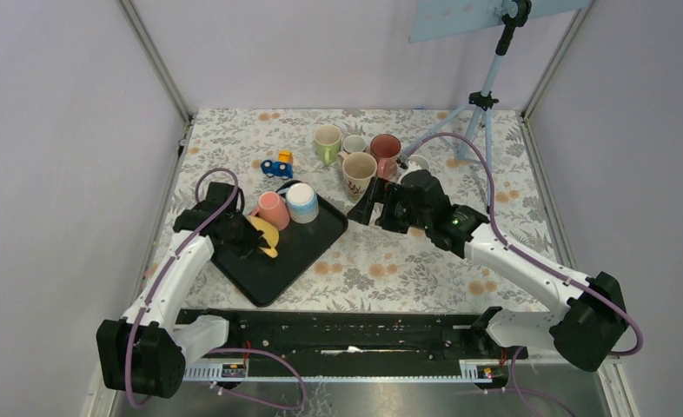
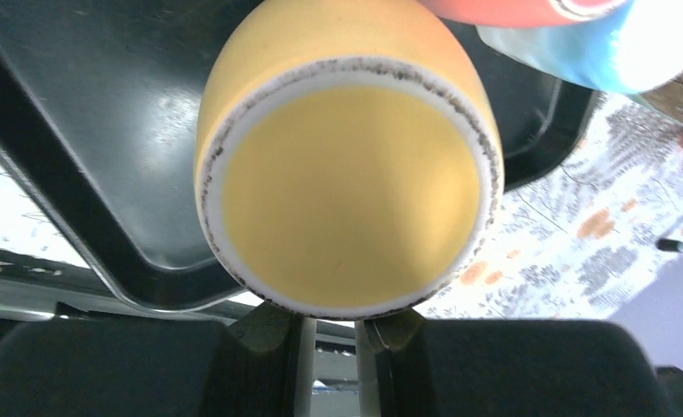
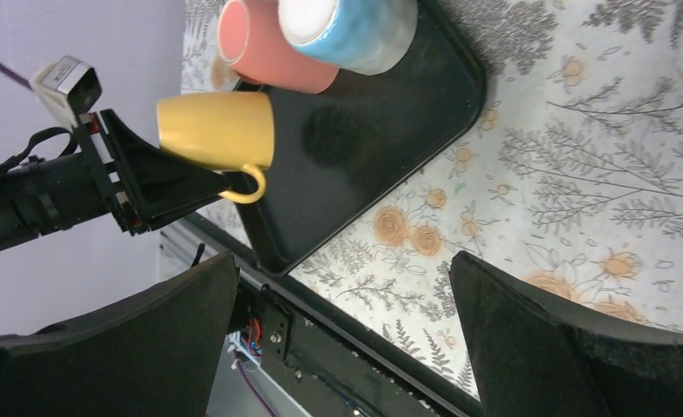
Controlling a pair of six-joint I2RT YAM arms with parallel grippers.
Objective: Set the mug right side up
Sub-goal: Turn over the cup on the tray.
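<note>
One yellow mug (image 3: 218, 130) held; two mugs (image 1: 273, 210) on tray (image 1: 303, 248).

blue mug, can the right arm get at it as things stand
Probably yes: the right fingers stand open just off the tray, nothing between them and the blue mug. The pink mug sits on its far side, the yellow mug is held farther left.

No legible text or markings

Counter (image 1: 407, 261), floral. My black tray (image 1: 299, 252) near-left; mugs (image 1: 358, 161), toy car (image 1: 277, 165) just beyond tray; tripod (image 1: 481, 113) far right of tray.
</note>
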